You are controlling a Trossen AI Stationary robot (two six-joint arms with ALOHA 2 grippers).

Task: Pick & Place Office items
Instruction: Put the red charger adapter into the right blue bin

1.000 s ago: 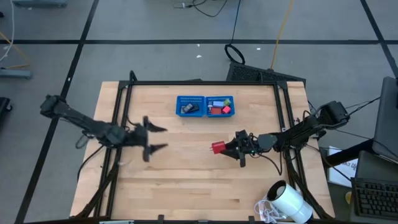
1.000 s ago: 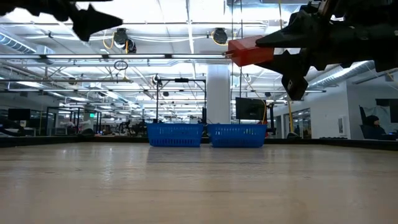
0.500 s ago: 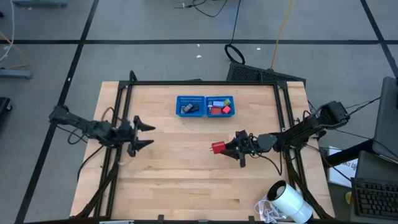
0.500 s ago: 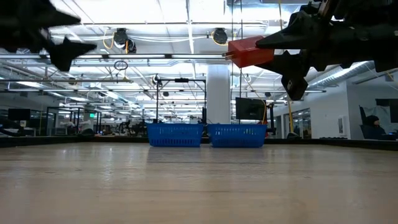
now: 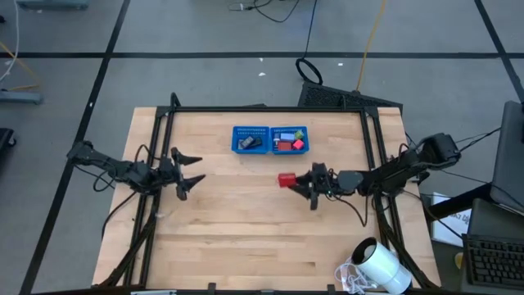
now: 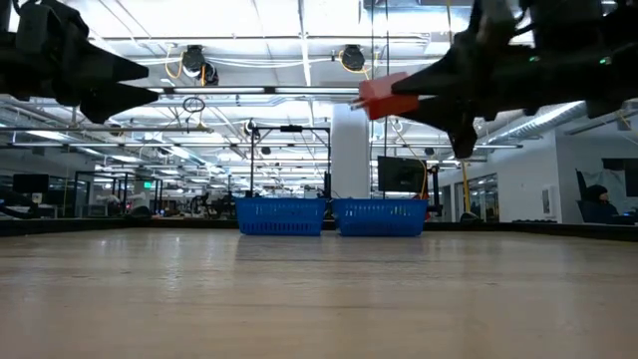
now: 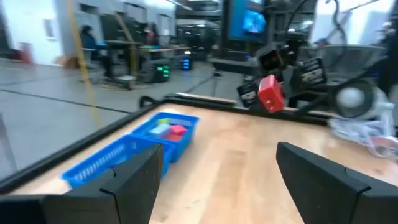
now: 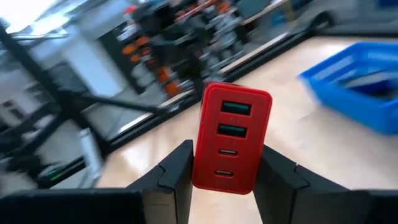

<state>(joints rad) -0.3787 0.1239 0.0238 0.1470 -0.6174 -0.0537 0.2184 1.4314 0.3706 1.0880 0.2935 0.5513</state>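
We carry the red USB charger block (image 8: 231,137) clenched in our right gripper (image 5: 296,181), lifted clear for the blue mesh tray (image 5: 270,138).

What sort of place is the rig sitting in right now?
Probably a large open lab or industrial workspace: rows of ceiling lights and workstations with monitors behind the wooden table, with cables on a grey floor.

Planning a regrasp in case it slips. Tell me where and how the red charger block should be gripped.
Grip the red charger block across its two long flat sides, near the back end, as the right gripper holds it now. Those faces are parallel, so the fingers seat flat. Come from behind, leaving the port face clear and pointing back toward the gripper.
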